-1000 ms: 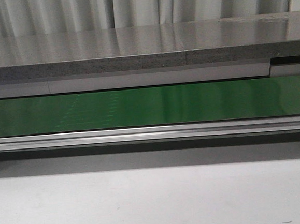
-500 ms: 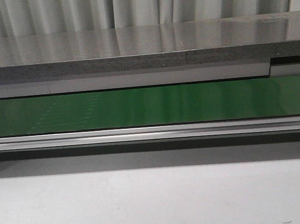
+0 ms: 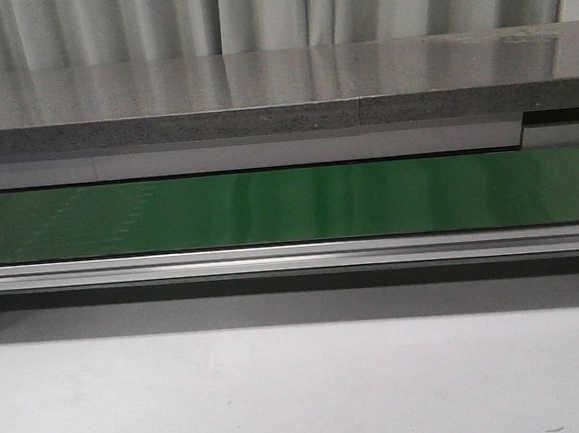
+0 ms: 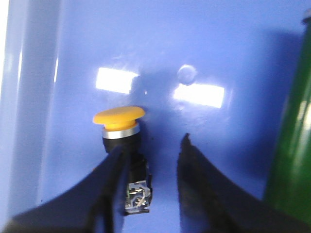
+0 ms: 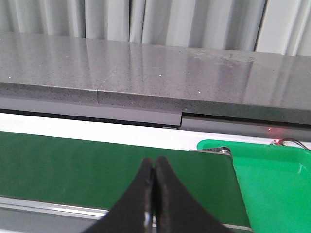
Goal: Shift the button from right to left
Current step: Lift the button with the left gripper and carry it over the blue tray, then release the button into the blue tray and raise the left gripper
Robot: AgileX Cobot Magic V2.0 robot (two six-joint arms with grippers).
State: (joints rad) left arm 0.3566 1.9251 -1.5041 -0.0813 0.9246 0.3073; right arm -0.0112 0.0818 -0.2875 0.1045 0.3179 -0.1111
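The button [image 4: 119,115], with a yellow mushroom cap and a black body, lies on the floor of a blue bin [image 4: 218,58] in the left wrist view. My left gripper [image 4: 152,143] is open over it. The button's body sits just inside one finger [image 4: 109,179], and the other finger [image 4: 194,174] stands apart from it. My right gripper [image 5: 154,162] is shut and empty, above the green belt [image 5: 73,160]. Neither the button nor a gripper shows in the front view.
The green conveyor belt [image 3: 289,204] runs across the front view between a grey stone shelf [image 3: 259,88] and a metal rail [image 3: 293,258]. A green tray [image 5: 272,179] sits at the belt's right end. A green strip [image 4: 291,160] borders the blue bin.
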